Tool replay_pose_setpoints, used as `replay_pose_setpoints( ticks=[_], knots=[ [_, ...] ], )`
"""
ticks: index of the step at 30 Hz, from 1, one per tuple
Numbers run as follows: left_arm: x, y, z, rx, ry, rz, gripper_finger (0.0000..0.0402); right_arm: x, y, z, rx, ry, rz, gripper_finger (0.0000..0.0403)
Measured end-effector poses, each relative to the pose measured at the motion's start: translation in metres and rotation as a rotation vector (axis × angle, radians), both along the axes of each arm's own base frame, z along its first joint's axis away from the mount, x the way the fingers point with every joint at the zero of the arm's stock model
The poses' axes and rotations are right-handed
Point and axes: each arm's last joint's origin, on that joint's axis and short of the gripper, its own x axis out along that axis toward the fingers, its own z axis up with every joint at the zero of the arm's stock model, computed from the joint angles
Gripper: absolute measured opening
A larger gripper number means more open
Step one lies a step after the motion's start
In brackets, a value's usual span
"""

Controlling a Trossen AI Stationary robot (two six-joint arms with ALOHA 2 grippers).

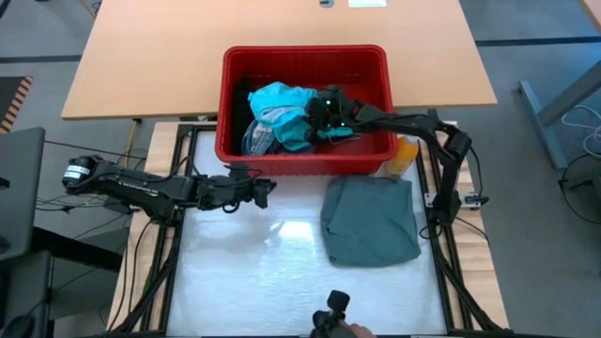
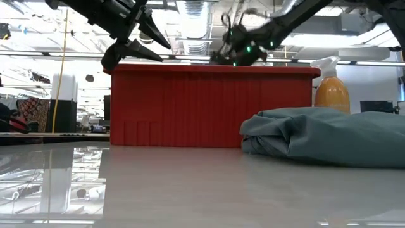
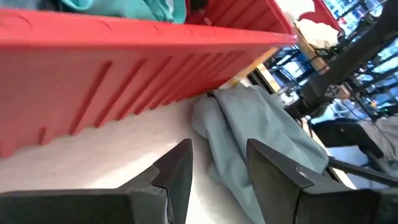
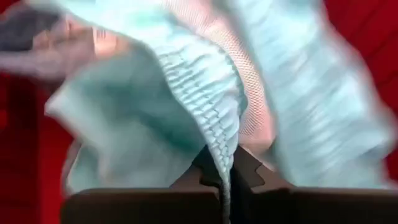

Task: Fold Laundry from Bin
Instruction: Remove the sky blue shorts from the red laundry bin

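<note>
Right dark two-finger hand (image 1: 326, 116) is reaching forward, fingers pinched closed; left dark hand (image 1: 266, 191) is hovering, fingers parted.

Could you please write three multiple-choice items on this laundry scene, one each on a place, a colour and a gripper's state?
1. Where does the folded grey-green garment lie?
A. inside the red slotted plastic bin
B. on the white table in front of the bin
C. on the wooden desk behind the bin

2. What colour is the cloth that the right gripper has between its fingers?
A. bright teal
B. black
C. orange

3. How does the left gripper stand?
A. shut on the grey-green garment
B. shut on the bin's rim
C. open and empty, above the table

Answers:
1 B: the high view shows it on the white table, just outside the red slotted plastic bin.
2 A: the right wrist view shows the bright teal garment pinched between the shut fingers.
3 C: the left wrist view shows a clear gap between its fingers.
</note>
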Motion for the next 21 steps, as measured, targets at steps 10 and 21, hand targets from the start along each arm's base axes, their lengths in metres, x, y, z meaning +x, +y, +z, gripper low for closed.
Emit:
replay_pose_setpoints(
  ticks=[10, 21],
  knots=[
    [-0.010, -0.027, 0.010, 0.074, -0.001, -0.185, 0.0139, -0.003, 0.050, 0.133, -0.320, -0.085, -0.096, 0.0022],
    [-0.027, -0.088, 0.009, 0.107, 0.020, -0.544, 0.0139, -0.040, 0.175, 0.267, -0.244, -0.452, -0.049, 0.0023]
  ],
)
